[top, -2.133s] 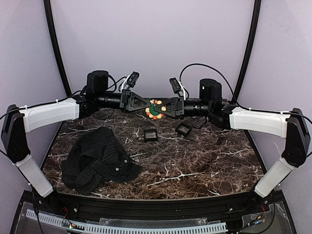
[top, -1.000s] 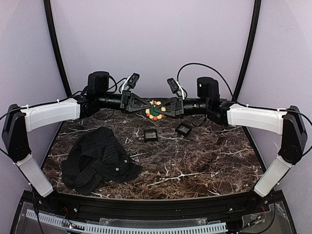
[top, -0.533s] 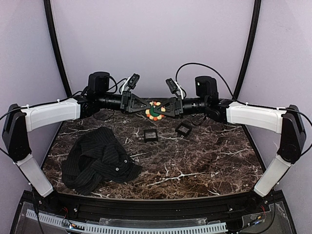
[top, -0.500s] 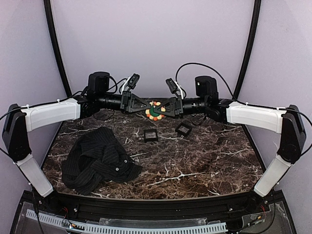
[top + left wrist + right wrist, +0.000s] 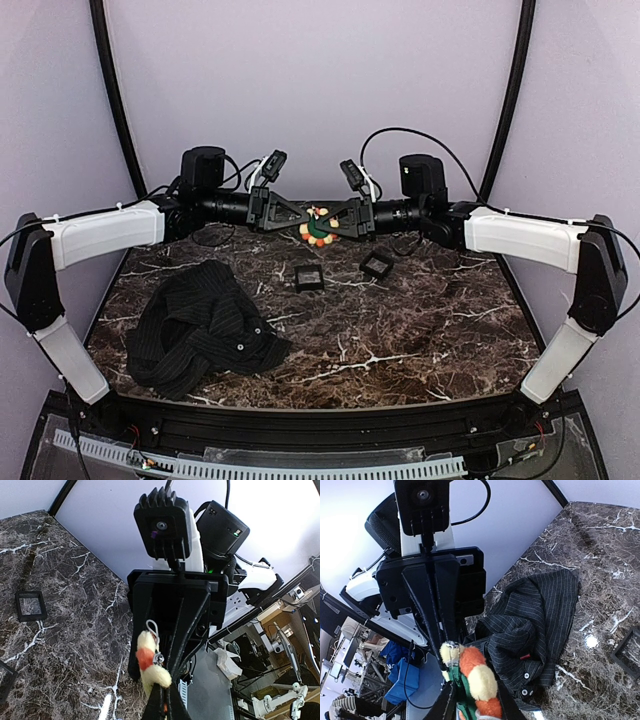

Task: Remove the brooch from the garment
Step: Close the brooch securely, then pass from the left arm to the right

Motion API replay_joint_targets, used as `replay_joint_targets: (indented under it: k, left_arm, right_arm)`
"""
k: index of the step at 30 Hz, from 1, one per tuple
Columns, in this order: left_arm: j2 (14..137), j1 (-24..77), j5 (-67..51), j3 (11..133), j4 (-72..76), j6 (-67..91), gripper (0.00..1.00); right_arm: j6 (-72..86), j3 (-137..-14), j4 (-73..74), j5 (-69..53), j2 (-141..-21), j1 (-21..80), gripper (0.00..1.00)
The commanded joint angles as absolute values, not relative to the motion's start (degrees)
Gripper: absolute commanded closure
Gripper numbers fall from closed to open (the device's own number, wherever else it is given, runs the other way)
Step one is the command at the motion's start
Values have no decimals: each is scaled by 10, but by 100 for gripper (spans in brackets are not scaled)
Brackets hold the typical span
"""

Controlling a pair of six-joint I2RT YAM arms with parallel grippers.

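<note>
The brooch point(image 5: 318, 228), with orange and cream petals and green in the middle, hangs in mid-air at the back centre between both grippers. My left gripper point(image 5: 308, 222) comes in from the left, my right gripper point(image 5: 329, 225) from the right, tips meeting. In the left wrist view my left gripper point(image 5: 167, 700) is shut on the brooch's point(image 5: 150, 662) edge. In the right wrist view the brooch point(image 5: 480, 680) fills the gap between the fingers of my right gripper point(image 5: 472, 700). The black pinstriped garment point(image 5: 205, 325) lies crumpled on the table's left, apart from the brooch.
Two small black square boxes point(image 5: 309, 278) point(image 5: 376, 264) lie on the marble table point(image 5: 420, 340) below the grippers. Both forearms stretch level across the back of the table. A lilac wall stands close behind them.
My right arm has crept a little to the left, closing up on the left gripper. The brooch stays between the two sets of tips. The garment has not moved.
</note>
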State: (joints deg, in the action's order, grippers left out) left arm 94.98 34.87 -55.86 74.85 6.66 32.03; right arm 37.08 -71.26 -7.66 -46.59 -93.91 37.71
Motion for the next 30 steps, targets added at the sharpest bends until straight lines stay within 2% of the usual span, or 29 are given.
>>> replay_joint_targets:
  k: [1,9,12,18,24,30]
  left_arm:
    - [923,374,-640,770,63,305,99]
    - [915,350,-607,744,70,329,99]
    - [915,348,-606,743,73,333,99]
    - [914,345,-608,736,88,342,99]
    - [909,342,-615,727,111,356,99]
    - [908,342,-631,715,161,384,99]
  right_arm:
    - [371,-701,-62,-365,-946,355,76]
    - [363,-664,-96,-370,-903,354,67]
    - [356,-658,-100,-374,-889,354,61]
    - [342,-618,-163,-429,-854,354,40]
    - [313,-600,-162,-443,-825,354,32]
    - [306,-558,-239,-495,-783,355,22]
